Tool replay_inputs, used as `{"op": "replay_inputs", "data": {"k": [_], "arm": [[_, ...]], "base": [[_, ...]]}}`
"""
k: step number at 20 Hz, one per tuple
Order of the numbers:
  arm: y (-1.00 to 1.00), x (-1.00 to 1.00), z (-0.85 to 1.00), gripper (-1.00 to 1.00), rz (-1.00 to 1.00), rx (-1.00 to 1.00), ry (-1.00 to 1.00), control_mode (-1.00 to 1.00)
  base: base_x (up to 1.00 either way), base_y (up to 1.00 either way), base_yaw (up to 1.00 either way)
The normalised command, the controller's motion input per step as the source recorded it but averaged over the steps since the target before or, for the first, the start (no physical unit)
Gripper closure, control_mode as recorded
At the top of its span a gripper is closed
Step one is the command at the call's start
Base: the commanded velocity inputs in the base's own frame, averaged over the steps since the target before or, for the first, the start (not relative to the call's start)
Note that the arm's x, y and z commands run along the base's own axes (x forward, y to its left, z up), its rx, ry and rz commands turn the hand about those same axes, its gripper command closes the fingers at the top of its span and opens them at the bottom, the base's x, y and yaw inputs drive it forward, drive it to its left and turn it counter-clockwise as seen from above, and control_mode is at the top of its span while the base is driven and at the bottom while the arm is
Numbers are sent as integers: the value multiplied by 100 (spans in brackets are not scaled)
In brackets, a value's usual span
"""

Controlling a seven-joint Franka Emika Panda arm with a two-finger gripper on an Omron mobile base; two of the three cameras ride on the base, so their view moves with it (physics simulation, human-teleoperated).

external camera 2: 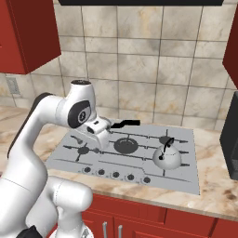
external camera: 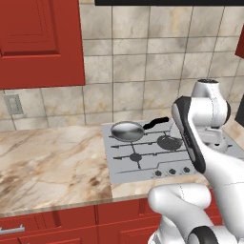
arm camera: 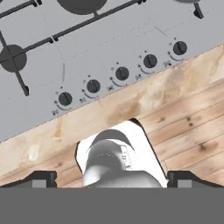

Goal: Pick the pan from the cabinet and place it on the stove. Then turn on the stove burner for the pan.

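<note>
Pan already sits on the stove at its rear left burner, so we, gripper spread open and empty, have only the knobs left.

Arm pose: the white Franka arm with dark joints rises from its base at the front edge of the flat light-grey rectangular cooktop, folds at a raised elbow, and brings the forearm back down over the cooktop's front-left part. The wrist is bent so that the hand looks down.

Two-finger gripper: held above the cooktop's front edge, clear of the surface and touching nothing. Jaws stand spread wide; the two small dark fingertips sit far apart in the hand view, with nothing between them.
</note>
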Motion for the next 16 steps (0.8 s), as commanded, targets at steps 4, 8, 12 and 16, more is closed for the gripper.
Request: {"op": "replay_inputs", "data": {"k": [4, 8, 12, 16], "arm": [[7, 8, -33, -100, 36, 0, 1, -100], [-1, 14, -40, -100, 36, 6, -1, -100], [-13, 25, -48, -100, 29, 13, -7, -100], [-14, 43, -39, -100, 26, 9, -5, -100]], "base": [[0, 0, 0], [0, 0, 0], [0, 0, 0], [0, 0, 0]]}}
